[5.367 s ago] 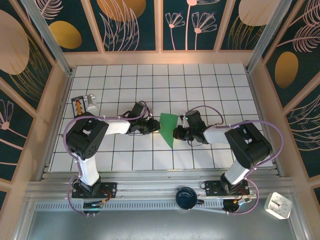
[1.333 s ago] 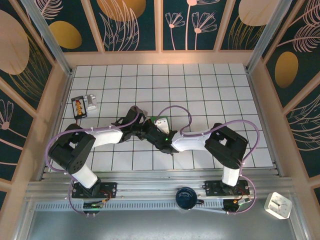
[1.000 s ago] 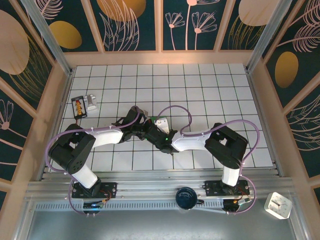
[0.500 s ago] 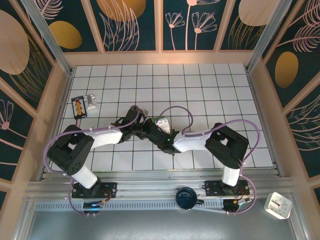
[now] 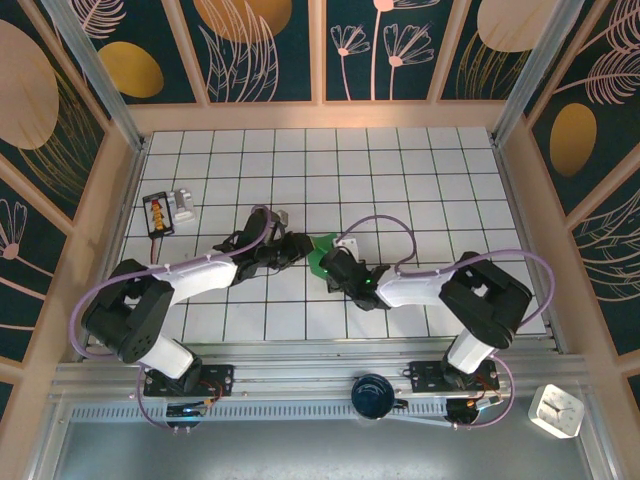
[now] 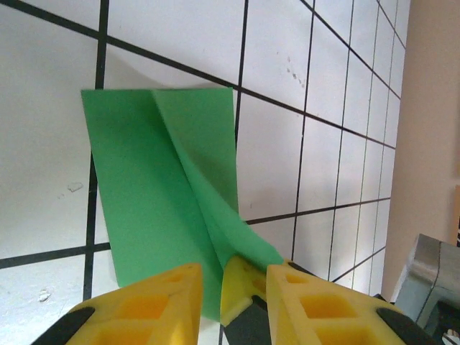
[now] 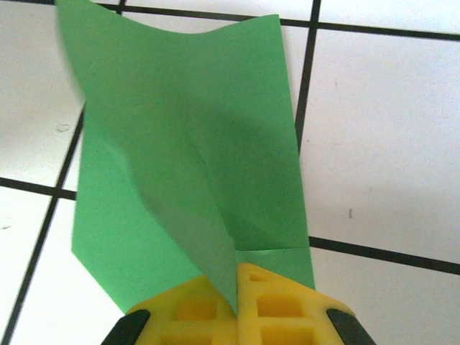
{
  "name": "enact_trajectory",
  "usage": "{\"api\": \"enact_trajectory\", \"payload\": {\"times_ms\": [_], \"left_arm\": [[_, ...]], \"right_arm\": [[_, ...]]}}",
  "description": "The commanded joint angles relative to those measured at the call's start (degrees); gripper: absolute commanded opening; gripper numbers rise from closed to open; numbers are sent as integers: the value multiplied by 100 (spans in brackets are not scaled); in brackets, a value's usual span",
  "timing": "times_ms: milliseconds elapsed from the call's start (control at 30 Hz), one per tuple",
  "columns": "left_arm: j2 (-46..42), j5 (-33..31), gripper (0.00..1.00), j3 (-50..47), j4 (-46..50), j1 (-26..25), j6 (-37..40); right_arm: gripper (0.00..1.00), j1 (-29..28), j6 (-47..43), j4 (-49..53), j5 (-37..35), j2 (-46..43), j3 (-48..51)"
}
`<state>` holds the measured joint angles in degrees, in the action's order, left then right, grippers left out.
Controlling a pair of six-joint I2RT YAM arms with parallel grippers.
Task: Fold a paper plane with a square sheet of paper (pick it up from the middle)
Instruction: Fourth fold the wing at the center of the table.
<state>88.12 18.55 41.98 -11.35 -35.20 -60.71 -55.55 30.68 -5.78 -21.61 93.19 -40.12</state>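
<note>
"Square sheet of paper (image 5: 318, 260): where was it, and what had hold of it?"

"Nearest the wrist camera, the right gripper (image 7: 236, 272) had its yellow fingers pressed together on a raised crease of the green sheet, so it held the paper by that ridge. The left gripper (image 6: 233, 272) had its yellow fingers parted, with the same ridge running down into the gap. I could not tell whether either of those fingers touched it. Beyond the fingers, the sheet lay near the middle of the white tiled table (image 5: 400, 170). It was already creased, with a slanted flap folded across a flat rectangle, and its far edge looked slightly wavy."

"How would it likely handle?"

"Probably very light and limp, keeping any crease pressed into it. It looked easy to crumple or tear, and likely to slide on the smooth tiles. The flat edges hugged the table, so I judged the standing ridge along the middle the best place to pinch, and gently."

"Anything farther off?"

"A small dark box (image 5: 158, 213) sat well apart from the paper, toward the far left of the table."
</note>
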Motion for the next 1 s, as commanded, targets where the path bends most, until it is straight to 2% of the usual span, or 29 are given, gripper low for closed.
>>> {"api": "enact_trajectory", "payload": {"times_ms": [0,367,967], "left_arm": [[-12,-17,28,-135,-51,19,-90],[247,140,27,-302,-464,-11,-233],[760,105,26,-98,-757,-75,-181]], "right_arm": [[0,160,228,-638,704,-245,262],[0,516,927,-1546,1462,-521,906],[0,736,2280,-2871,1730,-642,1799]]}}
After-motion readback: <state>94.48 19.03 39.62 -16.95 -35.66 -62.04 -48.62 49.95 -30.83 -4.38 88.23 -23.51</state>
